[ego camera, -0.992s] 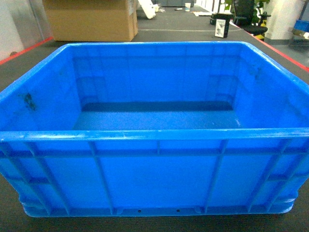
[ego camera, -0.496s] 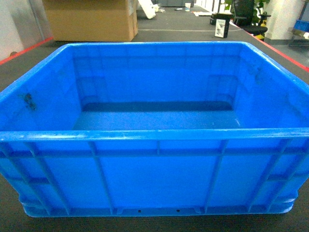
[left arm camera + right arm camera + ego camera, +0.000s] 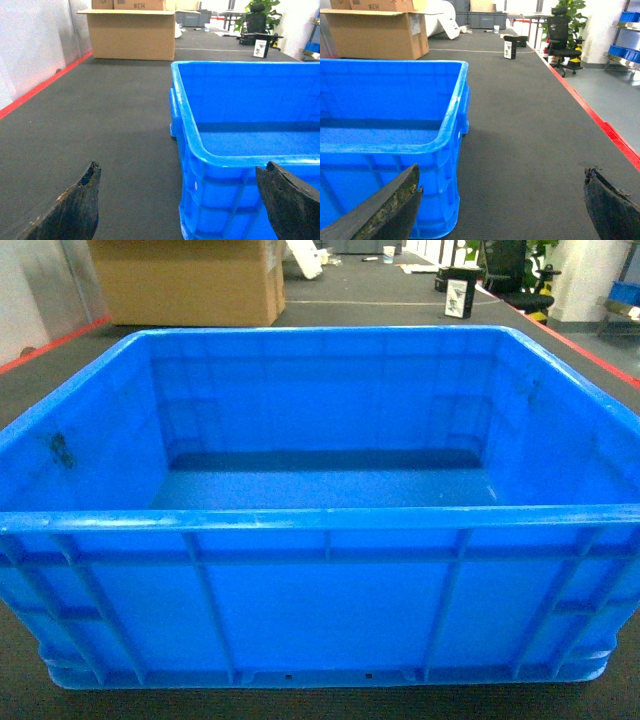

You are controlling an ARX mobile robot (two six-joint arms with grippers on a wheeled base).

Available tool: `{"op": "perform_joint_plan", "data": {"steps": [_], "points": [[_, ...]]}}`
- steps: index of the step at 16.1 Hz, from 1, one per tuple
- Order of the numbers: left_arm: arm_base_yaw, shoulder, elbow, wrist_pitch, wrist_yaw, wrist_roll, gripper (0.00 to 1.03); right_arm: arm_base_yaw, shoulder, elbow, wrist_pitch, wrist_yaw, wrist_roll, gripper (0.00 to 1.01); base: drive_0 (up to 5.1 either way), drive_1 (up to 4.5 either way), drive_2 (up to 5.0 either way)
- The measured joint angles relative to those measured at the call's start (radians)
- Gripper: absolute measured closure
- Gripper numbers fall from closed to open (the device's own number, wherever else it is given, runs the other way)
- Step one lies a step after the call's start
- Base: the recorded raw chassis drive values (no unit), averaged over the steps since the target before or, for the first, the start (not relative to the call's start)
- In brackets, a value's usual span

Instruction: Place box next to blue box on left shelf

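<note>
The box, a big bright-blue ribbed crate with a thick rim, stands empty on the dark carpet and fills most of the head view. Neither gripper shows in that view. My left gripper is open, low at the box's near left corner, one finger on each side of that corner, touching nothing. My right gripper is open too, at the box's near right corner, its left finger in front of the wall. The left shelf and the other blue box are out of view.
A large cardboard carton stands behind the box. A small black-and-white object and an office chair with a plant are at the back right. Red floor lines run along both sides, and a grey wall is at left.
</note>
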Motion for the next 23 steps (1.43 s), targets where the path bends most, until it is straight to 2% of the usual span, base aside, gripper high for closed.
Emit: {"op": "perform_joint_plan", "data": {"steps": [17, 18, 19, 20, 21, 22, 23], "points": [[-0.002, 0.001, 0.000, -0.005, -0.009, 0.000, 0.05, 0.000, 0.000, 0.000, 0.000, 0.000, 0.000, 0.03, 0.0, 0.00, 0.0], [-0.080, 0.049, 0.014, -0.057, -0.157, -0.005, 0.05, 0.000, 0.000, 0.000, 0.000, 0.001, 0.000, 0.03, 0.0, 0.00, 0.0], [-0.138, 0.108, 0.022, -0.038, -0.251, -0.011, 0.05, 0.005, 0.003, 0.001, -0.010, 0.018, 0.004, 0.03, 0.0, 0.00, 0.0], [-0.185, 0.164, 0.022, 0.010, -0.308, -0.015, 0.05, 0.071, 0.052, 0.018, -0.046, 0.168, 0.031, 0.03, 0.0, 0.00, 0.0], [-0.202, 0.226, 0.028, 0.077, -0.346, -0.020, 0.05, 0.120, 0.154, 0.028, 0.003, 0.297, 0.052, 0.03, 0.0, 0.00, 0.0], [-0.215, 0.323, 0.060, 0.166, -0.354, -0.027, 0.05, 0.119, 0.259, 0.041, 0.097, 0.381, 0.058, 0.03, 0.0, 0.00, 0.0], [-0.226, 0.412, 0.101, 0.246, -0.380, -0.027, 0.05, 0.100, 0.329, 0.060, 0.163, 0.405, 0.059, 0.03, 0.0, 0.00, 0.0]]}}
